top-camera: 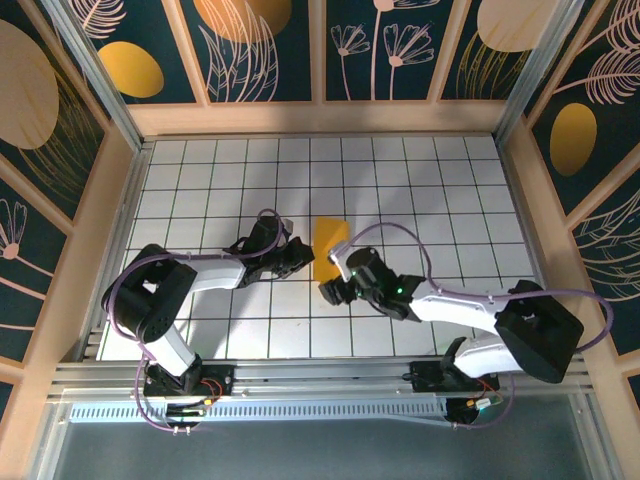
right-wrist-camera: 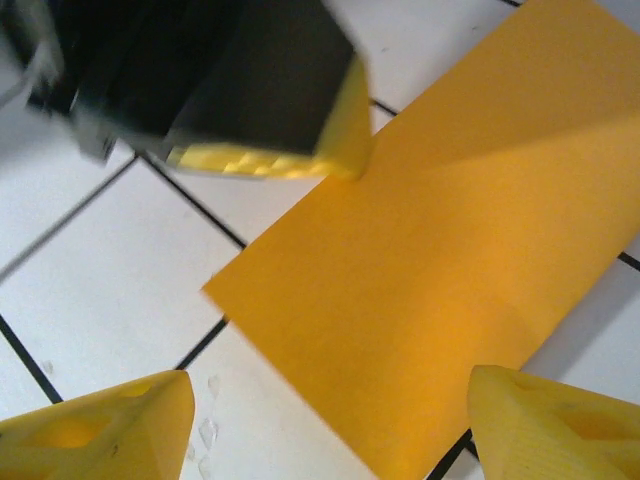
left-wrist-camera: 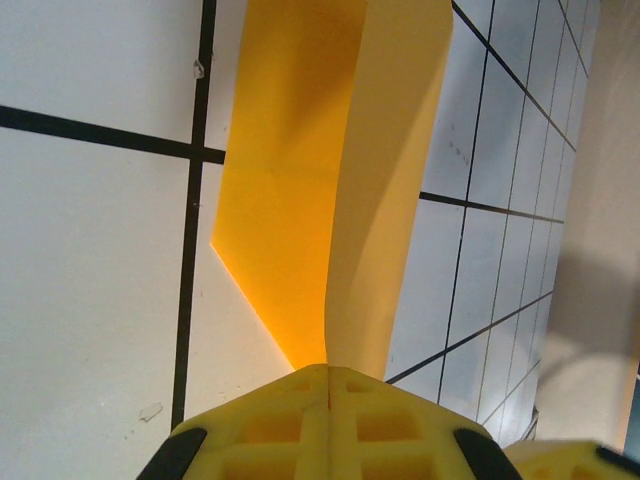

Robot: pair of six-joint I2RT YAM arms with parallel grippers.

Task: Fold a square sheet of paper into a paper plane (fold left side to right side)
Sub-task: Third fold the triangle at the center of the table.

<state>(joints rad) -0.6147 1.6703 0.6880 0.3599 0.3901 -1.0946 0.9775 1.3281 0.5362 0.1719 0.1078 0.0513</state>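
Surface: white table (top-camera: pixel 450 200) ruled with black grid lines; a metal rail (top-camera: pixel 330 378) runs along its near edge.
Room: dark wall panels (top-camera: pixel 400 60) with pale flowers and golden ovals, framed in light wood.
Paper: orange sheet of paper (top-camera: pixel 330 238) (left-wrist-camera: pixel 290 200) (right-wrist-camera: pixel 430 270), folded over, near the table's middle between the two arms; one layer lifts off the tiles.
Left gripper (top-camera: pixel 300 258) (left-wrist-camera: pixel 328 375) (right-wrist-camera: pixel 270 130): fingers pressed together, pinching the paper's edge.
Right gripper (top-camera: pixel 330 291) (right-wrist-camera: pixel 325 390): fingers spread wide above the paper's near end, gripping nothing.

The paper (right-wrist-camera: pixel 420 300) is thin, smooth and matt, softly creased. The worktop (top-camera: pixel 450 200) is smooth white with a faint sheen. The left tool (left-wrist-camera: pixel 328 378) and right tool (right-wrist-camera: pixel 330 380) are matt yellow plastic, moulded with grid pockets. The rail (top-camera: pixel 300 378) is ribbed metal.
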